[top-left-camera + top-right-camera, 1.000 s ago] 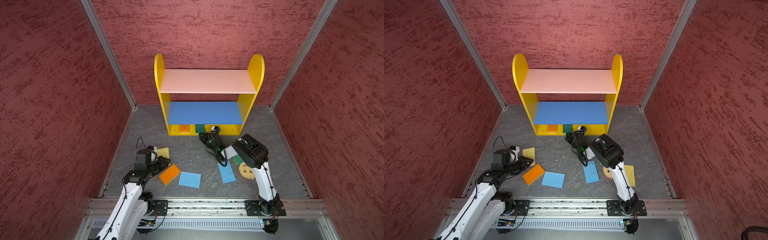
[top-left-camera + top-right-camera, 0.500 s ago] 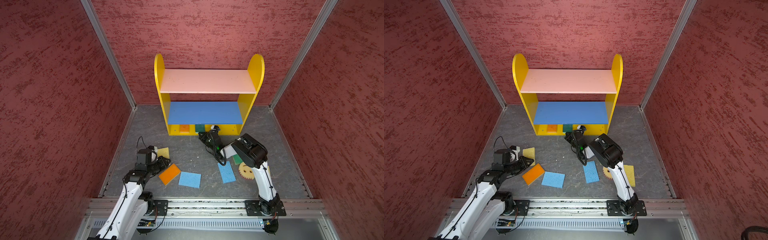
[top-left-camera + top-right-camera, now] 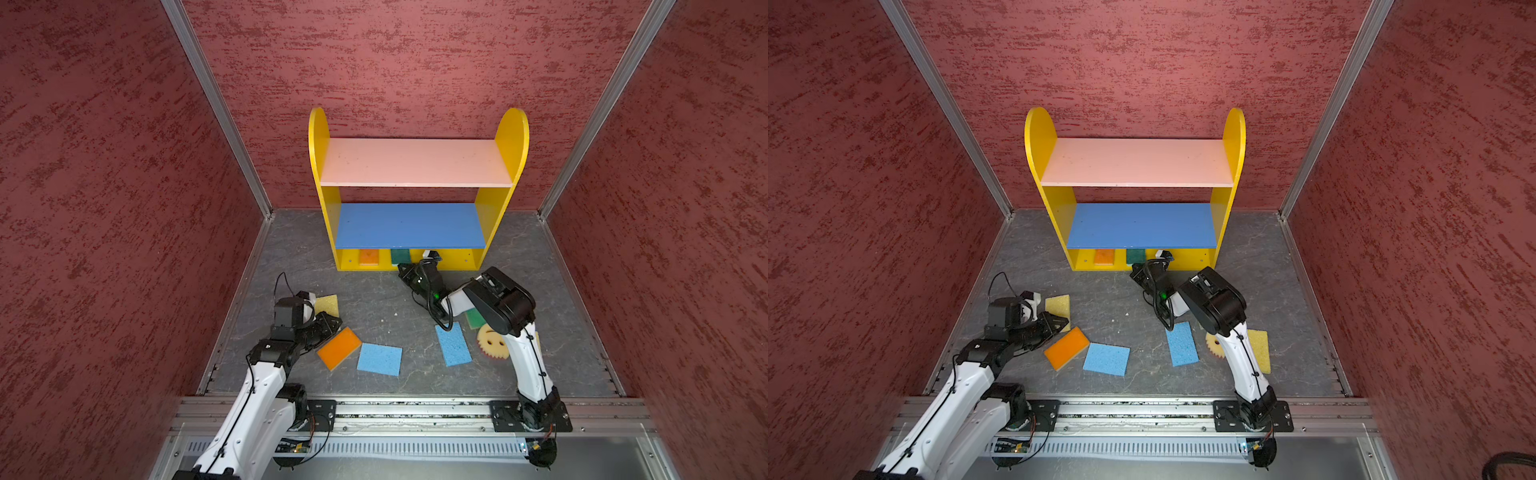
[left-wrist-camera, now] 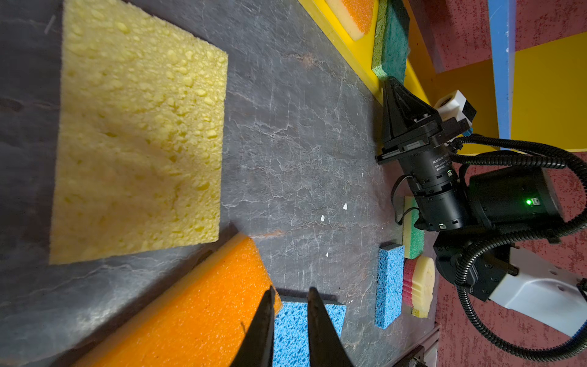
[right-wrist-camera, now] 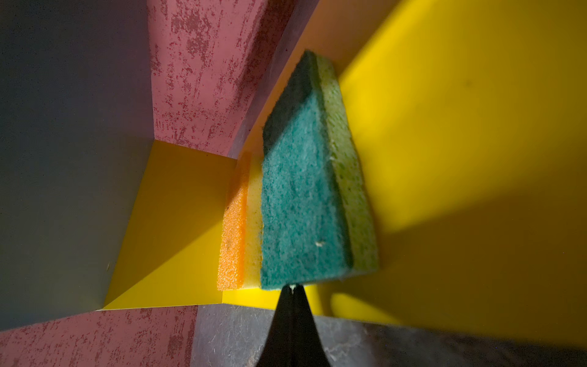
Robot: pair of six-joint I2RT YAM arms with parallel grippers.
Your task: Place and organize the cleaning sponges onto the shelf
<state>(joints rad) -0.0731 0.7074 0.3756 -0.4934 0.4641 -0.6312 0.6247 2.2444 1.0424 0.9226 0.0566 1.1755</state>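
Crept slightly left since a second back along shelf (image 3: 457, 261) foot at mid-frame, right gripper (image 5: 290, 289) pinched closed with tips butted against dark green sponge (image 5: 298, 197) on bottom board, likely squaring it beside shelved orange sponge (image 5: 233, 222); left gripper (image 4: 292, 290) barely parted, empty, lower left.

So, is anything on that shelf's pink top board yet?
No, the pink top board is bare; only the yellow bottom board holds an orange sponge and a dark green sponge.
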